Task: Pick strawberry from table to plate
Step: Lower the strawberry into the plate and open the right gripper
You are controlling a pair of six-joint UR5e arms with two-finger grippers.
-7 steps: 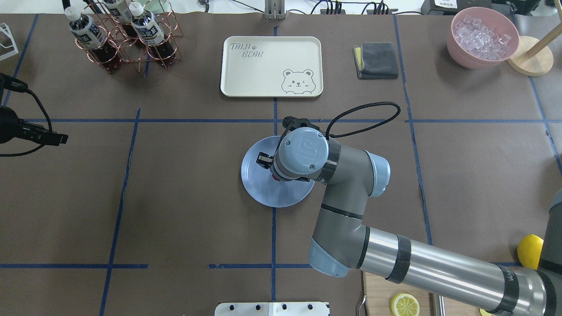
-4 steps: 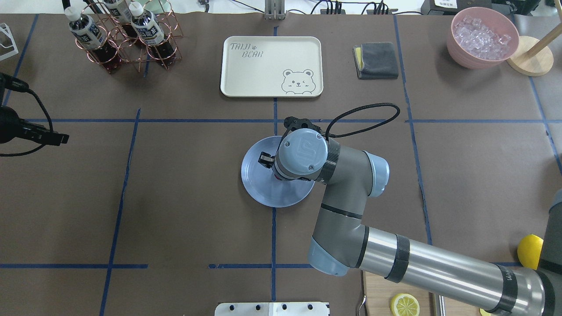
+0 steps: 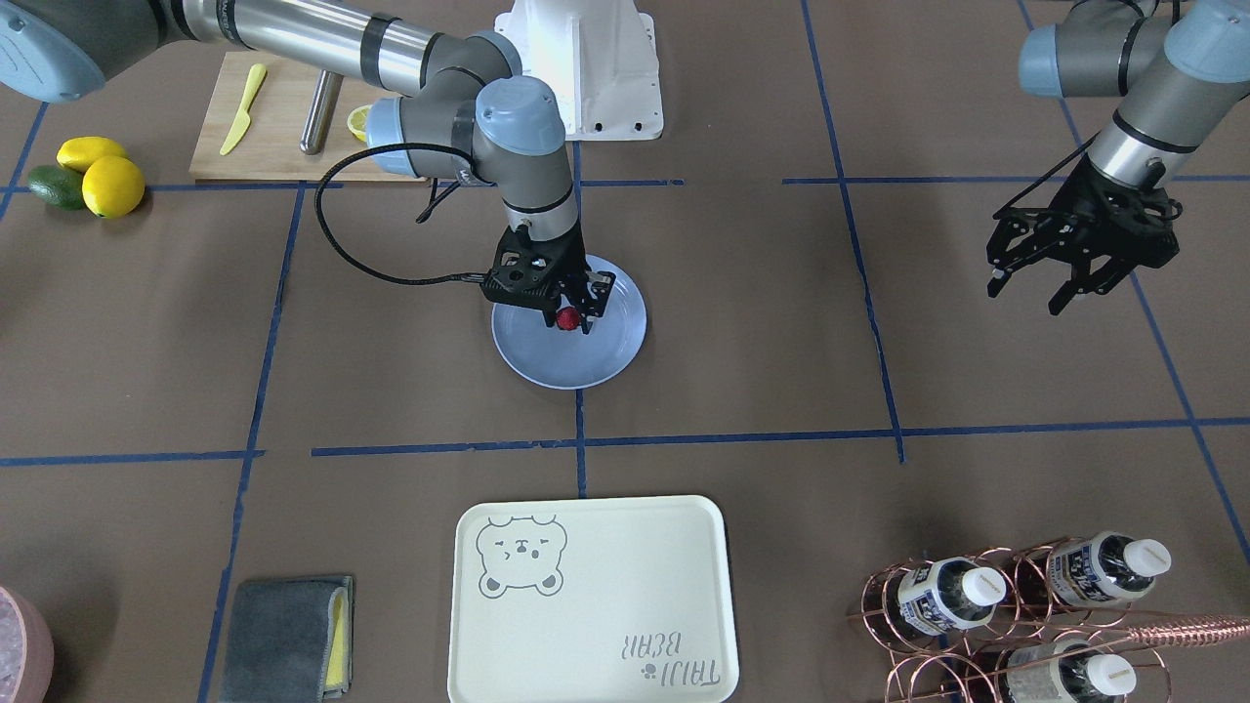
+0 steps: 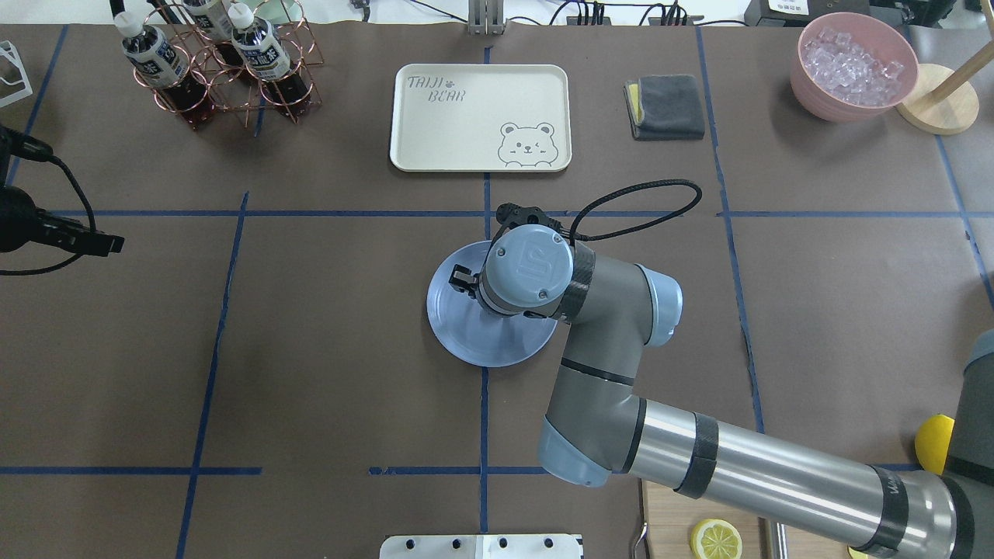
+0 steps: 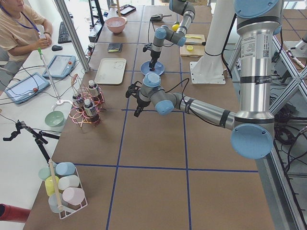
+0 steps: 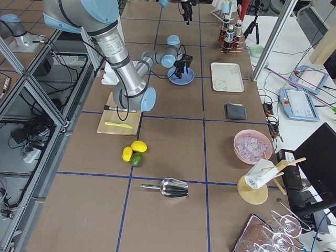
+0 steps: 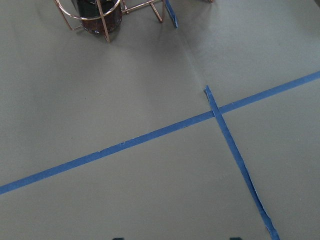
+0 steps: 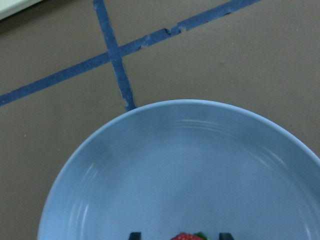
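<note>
The small red strawberry (image 3: 566, 317) lies on the light-blue plate (image 3: 547, 363) near the table's middle. My right gripper (image 3: 565, 314) points straight down over the plate, open, with a finger on either side of the berry. In the right wrist view the strawberry (image 8: 187, 236) peeks in at the bottom edge, a gap on each side between it and the dark fingertips (image 8: 134, 235), with the plate (image 8: 180, 165) filling the frame. From overhead the wrist hides the berry; only the plate (image 4: 458, 334) shows. My left gripper (image 3: 1025, 298) hangs open and empty, far off to the side.
A cream bear tray (image 4: 480, 116) lies beyond the plate. A copper rack of bottles (image 4: 221, 66), a grey cloth (image 4: 666, 106) and a pink bowl of ice (image 4: 853, 66) line the far edge. Lemons (image 3: 103, 176) and a cutting board (image 3: 283, 117) sit near the robot's right.
The right arm's wrist has shifted slightly left and away over the plate, and the red of the strawberry seen under it from overhead is now hidden. The left arm has barely moved.
</note>
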